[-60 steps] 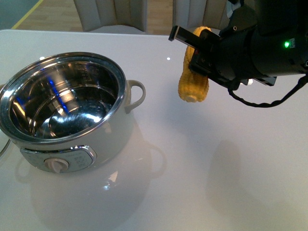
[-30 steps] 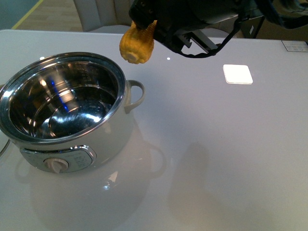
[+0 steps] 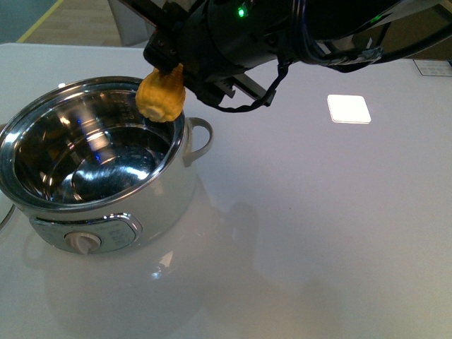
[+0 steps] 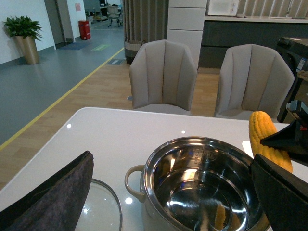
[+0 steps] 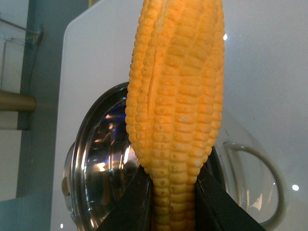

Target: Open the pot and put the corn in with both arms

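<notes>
Looking at the front view, you see the right claw clamped on the upper end of the corn, which hangs end-down from it. Just under the claw and the corn is the far rim of the open pot, standing on the white surface. A white card lies well apart from the claw. From the left wrist, your left claw is spread wide, its padded fingers on either side of the pot. A glass lid lies flat near one finger, the corn near the other. From the right wrist, two black fingers pinch the corn, with the pot's steel bowl beyond it.
</notes>
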Tool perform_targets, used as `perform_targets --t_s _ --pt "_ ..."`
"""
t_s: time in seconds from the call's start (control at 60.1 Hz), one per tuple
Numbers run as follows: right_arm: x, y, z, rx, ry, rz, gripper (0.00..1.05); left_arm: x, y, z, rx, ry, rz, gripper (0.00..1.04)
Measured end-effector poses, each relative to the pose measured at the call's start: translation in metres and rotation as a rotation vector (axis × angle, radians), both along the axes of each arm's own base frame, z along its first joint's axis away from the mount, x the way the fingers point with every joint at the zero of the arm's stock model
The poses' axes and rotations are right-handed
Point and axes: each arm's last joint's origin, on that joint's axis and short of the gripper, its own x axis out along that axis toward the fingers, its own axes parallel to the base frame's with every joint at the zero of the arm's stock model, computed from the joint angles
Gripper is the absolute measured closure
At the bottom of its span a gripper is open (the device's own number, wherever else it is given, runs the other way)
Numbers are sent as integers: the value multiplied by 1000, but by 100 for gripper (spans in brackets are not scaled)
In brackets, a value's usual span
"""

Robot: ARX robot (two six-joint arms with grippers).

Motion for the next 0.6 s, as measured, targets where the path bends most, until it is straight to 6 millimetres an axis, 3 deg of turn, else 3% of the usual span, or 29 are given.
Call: perform_targets --t_s 0.599 --pt "-24 30 -13 52 73 200 90 0 0 0 0 0 0 7"
